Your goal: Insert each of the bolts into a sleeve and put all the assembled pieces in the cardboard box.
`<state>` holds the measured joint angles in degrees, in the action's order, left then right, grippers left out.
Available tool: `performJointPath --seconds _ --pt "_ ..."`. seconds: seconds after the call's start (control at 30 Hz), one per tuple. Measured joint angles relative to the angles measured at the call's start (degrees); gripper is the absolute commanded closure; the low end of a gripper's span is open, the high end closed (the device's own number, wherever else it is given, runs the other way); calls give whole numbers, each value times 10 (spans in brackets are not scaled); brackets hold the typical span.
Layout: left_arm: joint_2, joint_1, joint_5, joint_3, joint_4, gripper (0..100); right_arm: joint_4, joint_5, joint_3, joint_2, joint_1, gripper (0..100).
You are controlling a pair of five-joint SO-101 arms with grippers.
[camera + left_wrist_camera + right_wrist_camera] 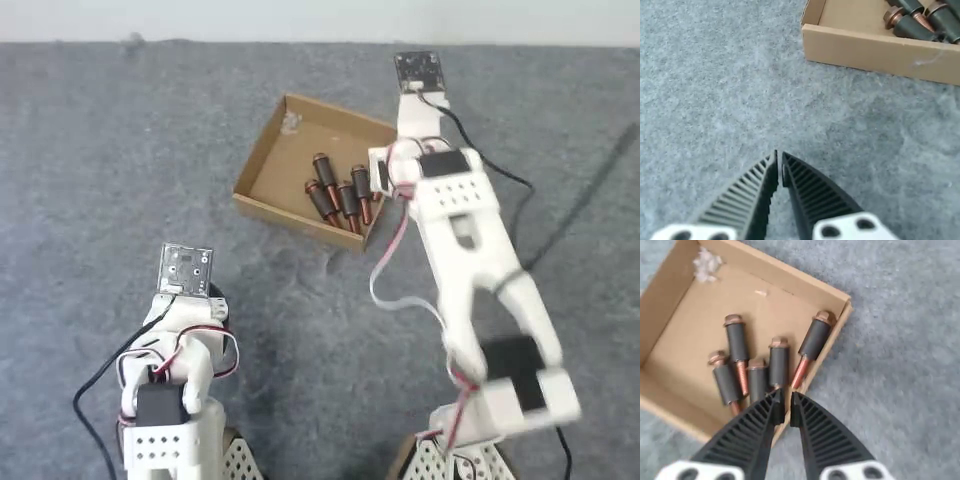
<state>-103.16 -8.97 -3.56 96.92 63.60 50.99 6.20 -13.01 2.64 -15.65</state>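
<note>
Counting five assembled pieces (779, 360) inside the cardboard box (670, 290), bunched toward one side, one of them lying along a wall. Probably light, stiff and hard, with nothing fragile. Round, so likely to roll if nudged. Dark sleeve (736, 340) looks matte and grippier than the copper-coloured shank (799, 372). Best taken across the sleeve at mid-length, never on the bare thread, to avoid pulling bolt out of sleeve. Right gripper (785, 397): hanging above the box's wall right next to the pieces, closed down to a thin slit, nothing pinched, touching nothing visible. Left gripper (779, 157): low over the grey carpet (715, 75), well short of the box, likewise nearly touching at the tips, empty. Judging by the box contents, task essentially finished.
</note>
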Motion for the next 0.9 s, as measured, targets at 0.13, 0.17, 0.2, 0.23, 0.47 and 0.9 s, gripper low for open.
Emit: performJointPath --seconds 0.13,0.17,0.2,0.23,0.47,0.9 --pt "0 0 0 0 0 988 -9 0 -127 144 -1 992" --pt "0 0 0 0 0 988 -10 0 -158 181 -1 992" --pt "0 0 0 0 0 988 -10 0 -189 219 -1 992" --pt "0 0 0 0 0 988 -10 0 -219 257 -1 992" --pt "0 0 0 0 0 988 -10 0 -404 517 -1 992" --pt "0 0 -1 0 0 988 -10 0 -736 880 113 992"
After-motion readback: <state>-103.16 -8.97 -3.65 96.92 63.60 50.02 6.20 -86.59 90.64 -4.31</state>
